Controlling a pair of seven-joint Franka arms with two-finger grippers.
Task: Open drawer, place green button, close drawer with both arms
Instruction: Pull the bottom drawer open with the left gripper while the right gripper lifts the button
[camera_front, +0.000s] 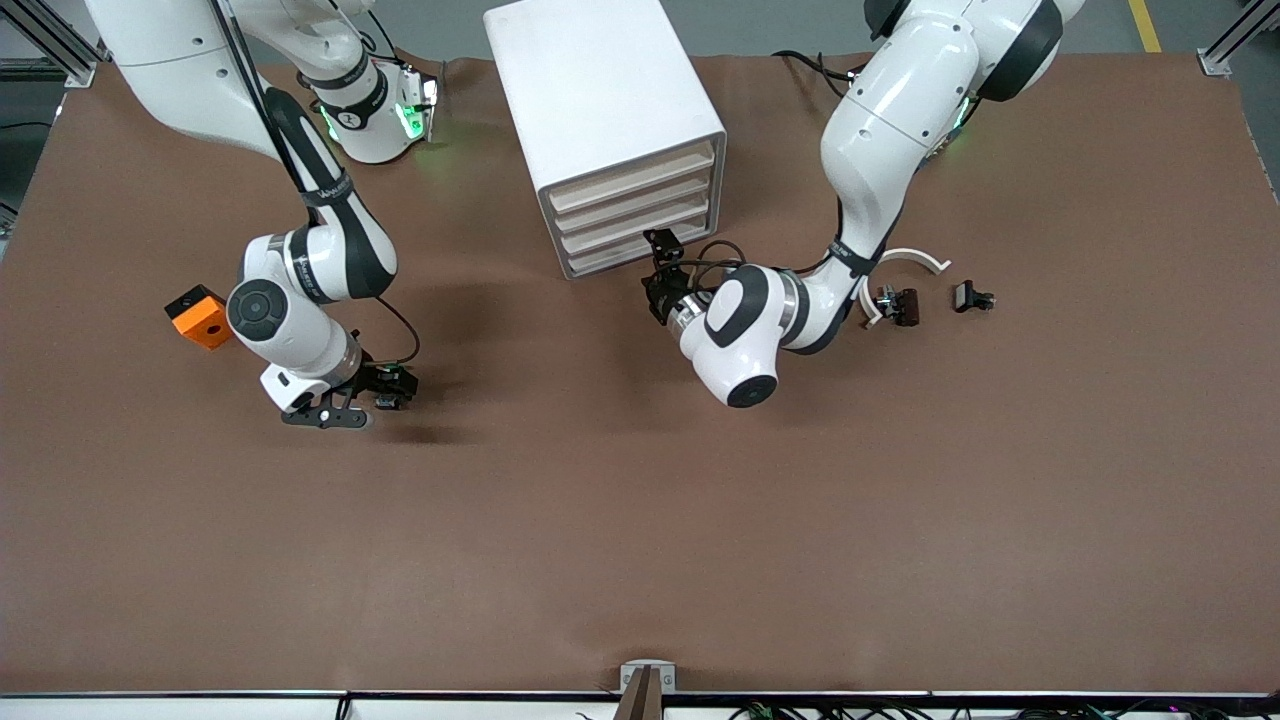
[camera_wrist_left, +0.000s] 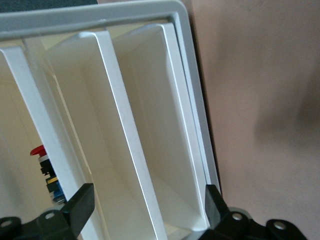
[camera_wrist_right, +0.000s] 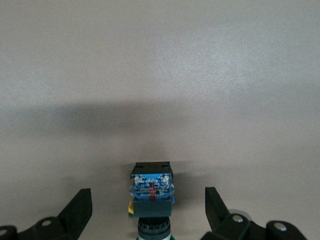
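My right end effector (camera_wrist_right: 145, 212) hangs open, straddling the button (camera_wrist_right: 151, 192) on the counter (camera_front: 640, 520). Left end effector (camera_wrist_left: 145, 210) is open at the lowest drawer (camera_front: 612, 257). Button looks light, rigid, slippery; pinch its flat blue-grey base.

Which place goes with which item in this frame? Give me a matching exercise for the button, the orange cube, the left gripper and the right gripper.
Things:
1. button
2. orange cube
3. left gripper
4. right gripper

Places:
A. at the cabinet's drawer fronts, fingers open
B. on the table beside the right arm's elbow
C. lying on the table between open fingers
D. low over the table, open around the button

Pairs: 1-C, 2-B, 3-A, 4-D
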